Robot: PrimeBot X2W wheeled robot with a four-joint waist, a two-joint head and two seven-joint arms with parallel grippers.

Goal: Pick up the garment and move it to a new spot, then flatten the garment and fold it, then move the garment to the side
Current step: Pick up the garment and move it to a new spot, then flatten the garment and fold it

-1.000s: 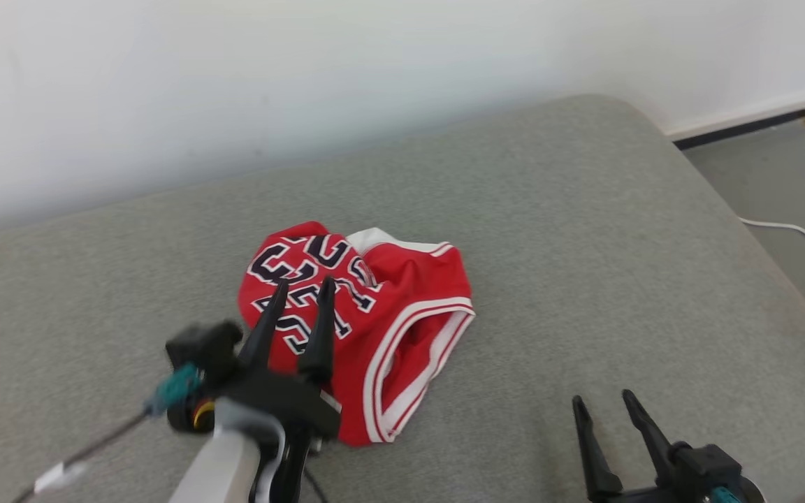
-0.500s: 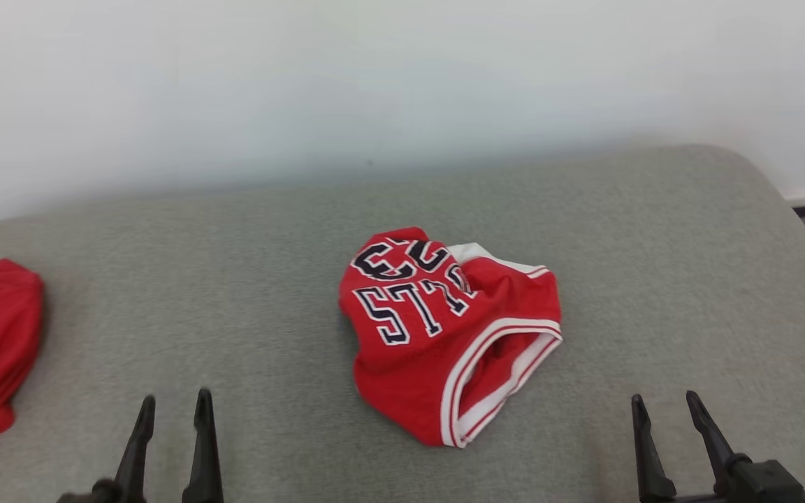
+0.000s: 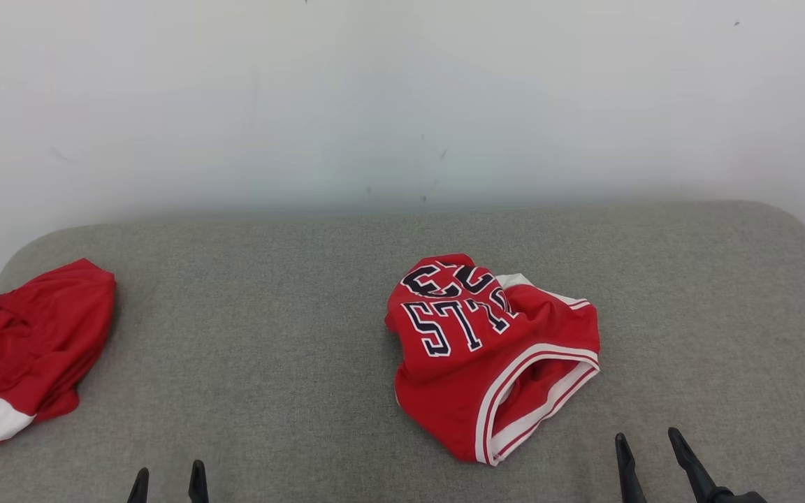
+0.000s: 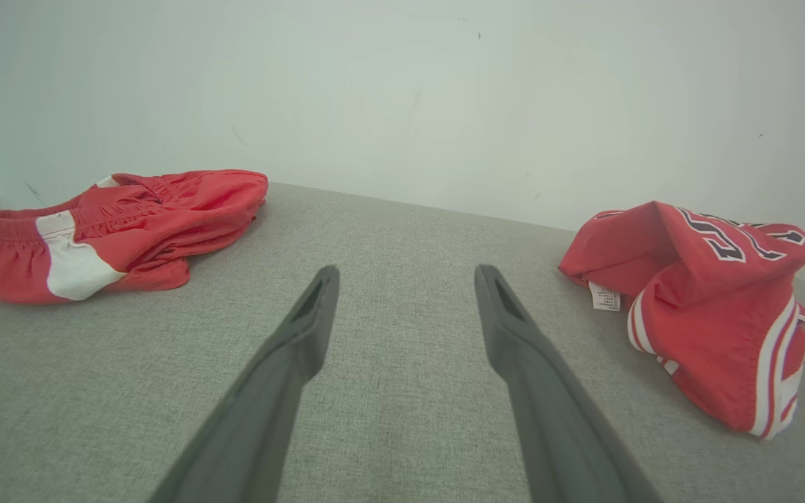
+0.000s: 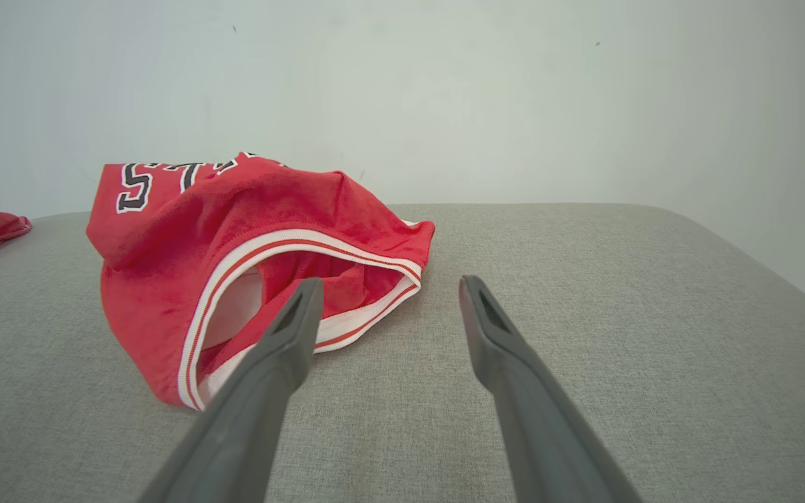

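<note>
A crumpled red jersey (image 3: 493, 356) with dark lettering and white-striped trim lies on the grey mattress (image 3: 270, 335), a little right of its middle, with one trimmed opening facing the front edge. Nothing holds it. The left gripper (image 3: 168, 485) sits at the front edge toward the left, its fingers spread wide and empty, well apart from the jersey. The right gripper (image 3: 650, 454) sits at the front edge near the jersey's right side but clear of it, its fingers also wide and empty. Bunched red shorts (image 3: 25, 349) lie at the left edge, below a white wall (image 3: 374, 105).
</note>
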